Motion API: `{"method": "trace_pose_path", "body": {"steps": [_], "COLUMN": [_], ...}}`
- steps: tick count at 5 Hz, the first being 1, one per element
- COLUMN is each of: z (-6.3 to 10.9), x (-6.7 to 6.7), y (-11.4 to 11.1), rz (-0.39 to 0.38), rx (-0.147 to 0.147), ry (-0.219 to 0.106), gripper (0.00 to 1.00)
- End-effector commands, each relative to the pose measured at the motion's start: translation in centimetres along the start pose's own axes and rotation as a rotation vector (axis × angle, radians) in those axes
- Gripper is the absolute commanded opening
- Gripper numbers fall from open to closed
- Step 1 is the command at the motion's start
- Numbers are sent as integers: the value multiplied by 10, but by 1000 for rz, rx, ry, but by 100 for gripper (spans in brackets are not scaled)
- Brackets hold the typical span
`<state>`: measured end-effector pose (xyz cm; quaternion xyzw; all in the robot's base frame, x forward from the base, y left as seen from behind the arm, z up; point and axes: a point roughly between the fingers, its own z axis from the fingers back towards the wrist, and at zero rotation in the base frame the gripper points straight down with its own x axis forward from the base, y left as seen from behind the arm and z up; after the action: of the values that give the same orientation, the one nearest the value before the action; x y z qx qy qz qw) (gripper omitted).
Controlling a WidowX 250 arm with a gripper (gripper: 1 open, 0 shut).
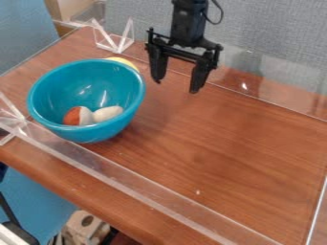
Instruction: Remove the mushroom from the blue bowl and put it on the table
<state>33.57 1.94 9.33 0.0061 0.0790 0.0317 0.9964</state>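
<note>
The blue bowl (pixel 84 99) sits on the left side of the brown wood-grain table (pixel 217 144). Inside it, low on the near side, lies the mushroom (pixel 94 115), its reddish-brown cap to the left and its cream stem to the right. My black gripper (pixel 178 80) hangs above the table to the right of the bowl and behind it, pointing down. Its two fingers stand wide apart, open, with nothing between them. It is clear of the bowl's rim.
Low clear acrylic walls (pixel 128 182) edge the table on all sides. A small yellowish object (pixel 120 62) peeks out behind the bowl's far rim. Bare wood stretches to the right and front of the bowl.
</note>
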Motion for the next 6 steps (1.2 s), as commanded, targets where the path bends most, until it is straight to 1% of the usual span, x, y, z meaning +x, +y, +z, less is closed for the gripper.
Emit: {"method": "trace_pose_path", "body": {"steps": [1,3,4,5,6], "z": [19,20,20,20,20], "x": [9,12,5,1,4], "y": [-9,-11,-1,4,2], "rz": [-16,-15,-1,11,9], "rx": [1,1,3,7,8], "ry": [-64,-70,-65,-57,-56], "gripper": [100,100,100,100,100]}}
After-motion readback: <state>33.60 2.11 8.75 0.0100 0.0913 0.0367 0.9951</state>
